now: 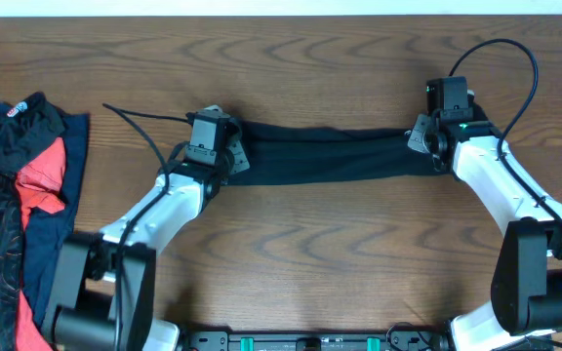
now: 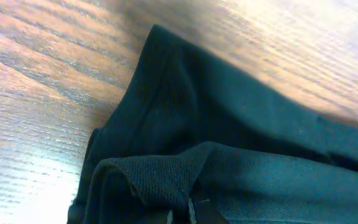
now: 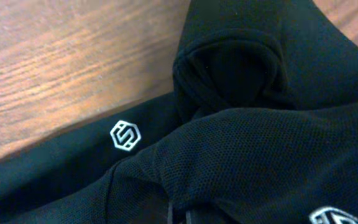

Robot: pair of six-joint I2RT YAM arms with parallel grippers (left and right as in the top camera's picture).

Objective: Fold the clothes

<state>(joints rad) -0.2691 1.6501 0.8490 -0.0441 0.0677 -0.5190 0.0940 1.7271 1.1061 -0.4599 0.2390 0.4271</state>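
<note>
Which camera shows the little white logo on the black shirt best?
The right wrist camera: the logo is close and sharp on the shirt. Overhead, the shirt is a long dark strip and no logo shows. The left wrist camera shows only plain black cloth.

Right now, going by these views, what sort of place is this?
Probably a tabletop robot test bench for cloth handling: a wood-grain table, the left gripper and right gripper holding a black garment stretched between them, and a pile of other clothes at the table's edge.
</note>
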